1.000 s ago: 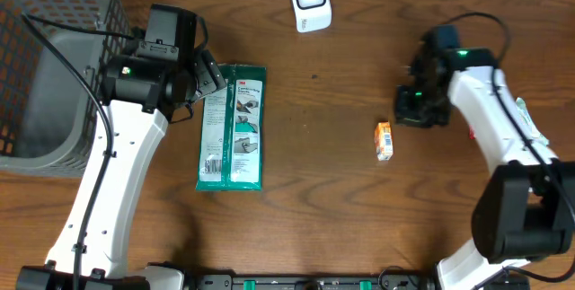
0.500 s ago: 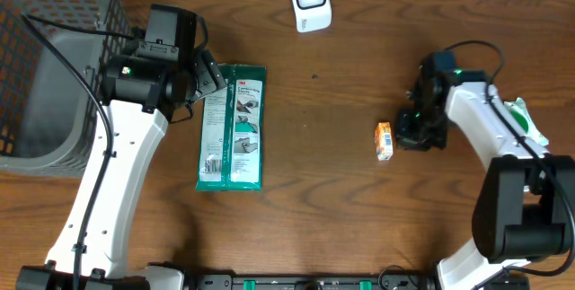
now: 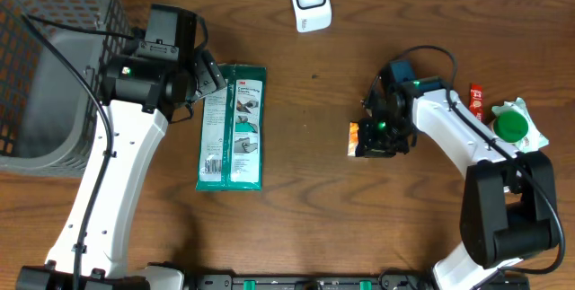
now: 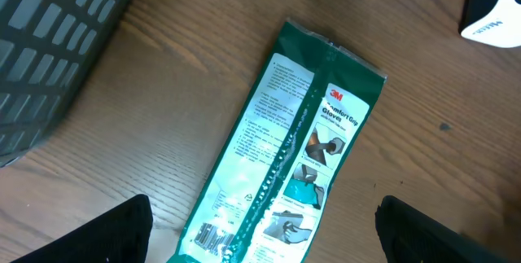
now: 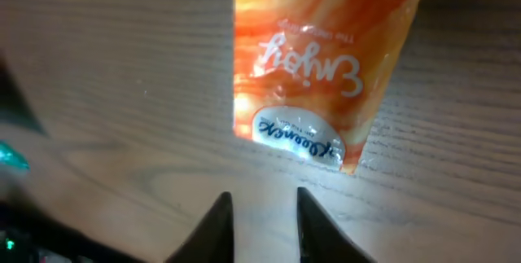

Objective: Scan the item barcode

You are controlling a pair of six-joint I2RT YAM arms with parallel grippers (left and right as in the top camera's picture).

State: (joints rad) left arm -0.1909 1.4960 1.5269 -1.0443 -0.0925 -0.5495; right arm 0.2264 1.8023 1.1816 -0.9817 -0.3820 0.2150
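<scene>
in the overhead view the right gripper (image 3: pixel 368 143) has swung from the right side of the frame to a spot just right of centre, and the small orange packet (image 3: pixel 354 137) lies further left than a second ago, close against the fingertips. whether they touch it cannot be told. in the right wrist view the packet (image 5: pixel 317 59) fills the upper centre, its print upside down, and the two fingertips (image 5: pixel 218 224) at the bottom edge stand a little apart with only bare wood between them. with the arm moved off, a red sachet (image 3: pixel 476 101) and a green-capped thing (image 3: pixel 512 126) on white show at the right edge. the left gripper (image 3: pixel 205 79) is unmoved at upper left, jaws wide apart over the green glove pack (image 4: pixel 285 165). the white scanner (image 3: pixel 310 1) sits at top centre, well apart from the packet. the wire basket (image 3: pixel 45 57) keeps its upper left corner.
</scene>
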